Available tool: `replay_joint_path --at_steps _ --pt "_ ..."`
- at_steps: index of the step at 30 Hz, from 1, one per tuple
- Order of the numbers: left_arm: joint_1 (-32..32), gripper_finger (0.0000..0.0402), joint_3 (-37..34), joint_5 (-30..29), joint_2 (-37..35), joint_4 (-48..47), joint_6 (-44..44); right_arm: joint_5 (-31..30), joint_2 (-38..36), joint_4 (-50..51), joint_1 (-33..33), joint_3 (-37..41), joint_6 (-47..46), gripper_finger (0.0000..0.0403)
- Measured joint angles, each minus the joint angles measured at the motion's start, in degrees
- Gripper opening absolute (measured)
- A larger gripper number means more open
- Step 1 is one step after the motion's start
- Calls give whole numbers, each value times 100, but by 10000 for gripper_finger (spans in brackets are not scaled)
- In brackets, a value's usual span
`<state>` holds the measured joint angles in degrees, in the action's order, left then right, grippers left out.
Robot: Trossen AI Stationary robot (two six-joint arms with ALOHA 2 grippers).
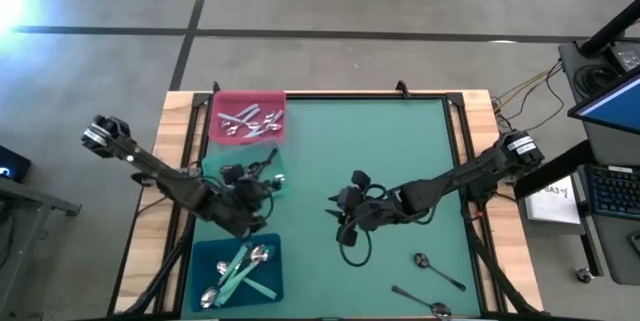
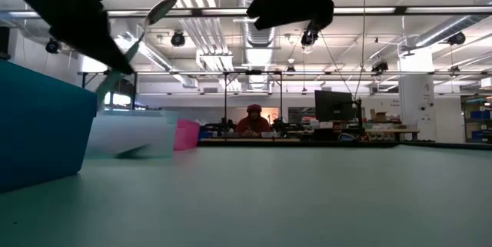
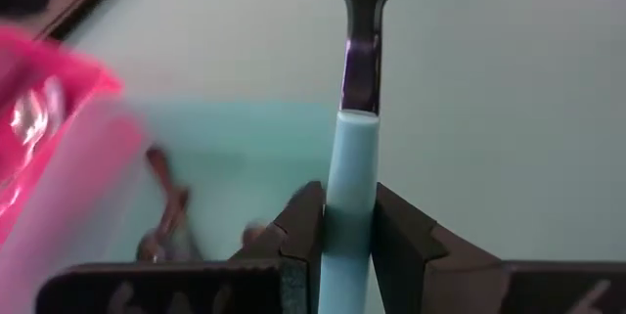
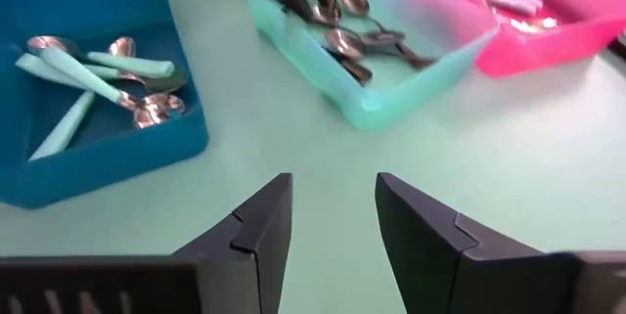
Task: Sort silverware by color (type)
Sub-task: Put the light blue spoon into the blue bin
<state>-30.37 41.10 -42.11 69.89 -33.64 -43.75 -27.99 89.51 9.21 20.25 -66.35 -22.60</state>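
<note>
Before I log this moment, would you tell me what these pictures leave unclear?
- Spoon bowl: the left hand grips a teal-handled spoon, its bowl cut off by the left wrist view's edge.
- Green tray: contents hidden under the left arm in the high view.
- Pink tray: pieces too small to count there.
- Right hand: open, empty.

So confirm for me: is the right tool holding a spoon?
No, in the right wrist view the right tool stands open with only bare table between its fingers.

Three trays stood beside the table's (image 1: 400, 141) left edge – one pink (image 1: 247, 118), one pale green (image 1: 280, 176), one blue (image 1: 236, 269) – and two black-handled spoons (image 1: 436, 272) lay near its right corner
</note>
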Motion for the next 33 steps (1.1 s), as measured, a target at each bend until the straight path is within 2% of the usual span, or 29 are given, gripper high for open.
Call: replay_joint_path --at_steps 4,9,16,19,24,33 --pt "-3 44 -1 367 -378 -905 -308 -4 2 150 10 2 -149 133" --pt "0 44 -2 567 -774 -1473 -417 26 2 194 50 0 -288 133" --pt "0 44 -24 912 -1107 -2321 -945 1004 2 782 51 2 -1308 130" --pt "1 44 -103 1142 -1134 -2524 -1120 1377 2 1194 85 2 -1793 126" --pt "7 44 -147 1137 -1056 -2750 -1250 1631 2 1861 231 1 -2399 123" --pt "4 44 -122 1104 -1047 -2685 -1276 1647 2 2009 457 2 -2755 118"
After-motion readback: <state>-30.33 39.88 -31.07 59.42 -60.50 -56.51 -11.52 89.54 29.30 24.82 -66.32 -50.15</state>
